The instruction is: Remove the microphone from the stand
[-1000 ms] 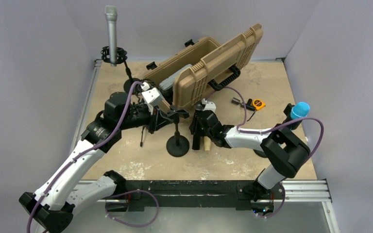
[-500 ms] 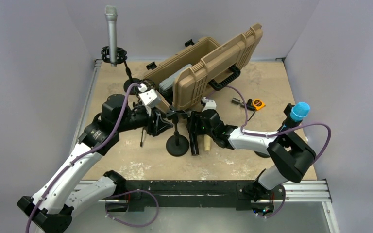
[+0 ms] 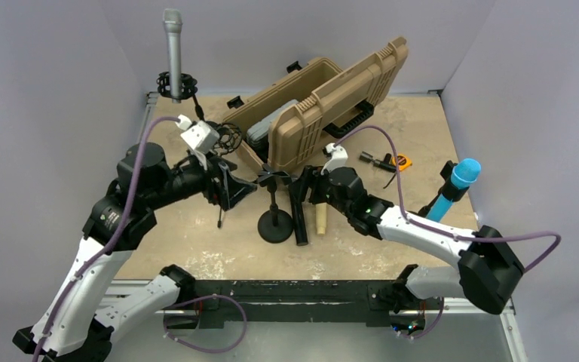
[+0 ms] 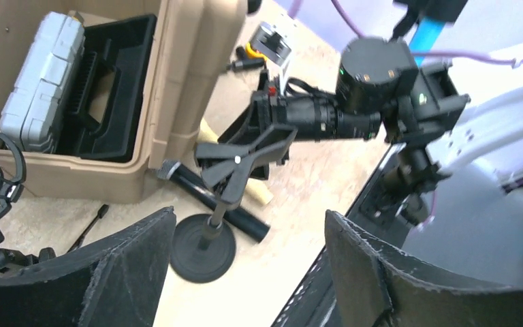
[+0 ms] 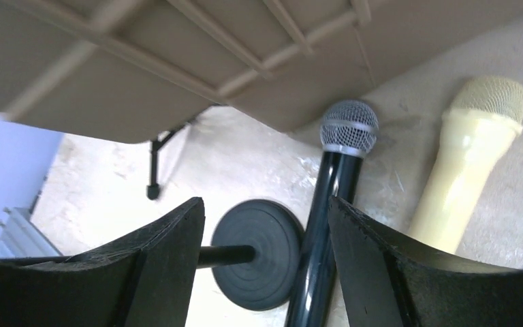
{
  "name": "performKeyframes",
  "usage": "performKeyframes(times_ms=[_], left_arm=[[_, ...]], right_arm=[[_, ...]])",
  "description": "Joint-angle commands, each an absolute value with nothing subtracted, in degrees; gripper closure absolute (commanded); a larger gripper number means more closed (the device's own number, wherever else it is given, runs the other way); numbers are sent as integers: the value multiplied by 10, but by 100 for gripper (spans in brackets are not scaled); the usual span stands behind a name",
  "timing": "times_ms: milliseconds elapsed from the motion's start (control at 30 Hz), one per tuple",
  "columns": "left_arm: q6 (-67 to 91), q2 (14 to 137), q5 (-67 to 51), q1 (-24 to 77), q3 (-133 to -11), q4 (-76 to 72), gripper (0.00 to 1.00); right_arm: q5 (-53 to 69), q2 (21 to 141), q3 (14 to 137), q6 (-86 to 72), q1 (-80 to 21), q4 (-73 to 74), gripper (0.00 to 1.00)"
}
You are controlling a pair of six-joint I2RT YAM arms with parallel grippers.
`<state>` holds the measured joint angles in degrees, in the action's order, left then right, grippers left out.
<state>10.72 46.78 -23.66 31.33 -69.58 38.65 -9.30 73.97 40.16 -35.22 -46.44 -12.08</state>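
Note:
The black microphone (image 3: 298,219) lies flat on the table beside the round base of the small black stand (image 3: 275,225). The stand's clip (image 4: 245,153) is empty. In the right wrist view the microphone (image 5: 327,225) runs from its mesh head down past the stand base (image 5: 259,252). My right gripper (image 5: 265,202) hovers open over both and holds nothing. My left gripper (image 4: 250,216) is open and sits back to the left of the stand, clear of the clip (image 3: 271,179).
A cream microphone (image 3: 320,220) lies right of the black one. An open tan case (image 3: 317,105) stands behind. A grey microphone (image 3: 173,53) stands in a mount at back left, and a blue one (image 3: 456,185) stands at right. A tape measure (image 3: 401,161) lies near the case.
Both grippers have opened. The left arm pulled back to the left, away from the stand's clip. The right gripper rose off the black microphone, which now lies on the table.

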Motion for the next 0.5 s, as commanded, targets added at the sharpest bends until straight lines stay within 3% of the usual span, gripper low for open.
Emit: performKeyframes(times_ms=[0,100,467], left_arm=[[251,518,-239,289,-780,426,26],[319,561,-292,267,-810,437,29],[408,580,-325,243,-734,359,12]], right_arm=[[-82,701,397,-330,-462,-137,34],[-90,700,395,-328,-462,-137,34],[-79,676,375,-325,-462,-153,35]])
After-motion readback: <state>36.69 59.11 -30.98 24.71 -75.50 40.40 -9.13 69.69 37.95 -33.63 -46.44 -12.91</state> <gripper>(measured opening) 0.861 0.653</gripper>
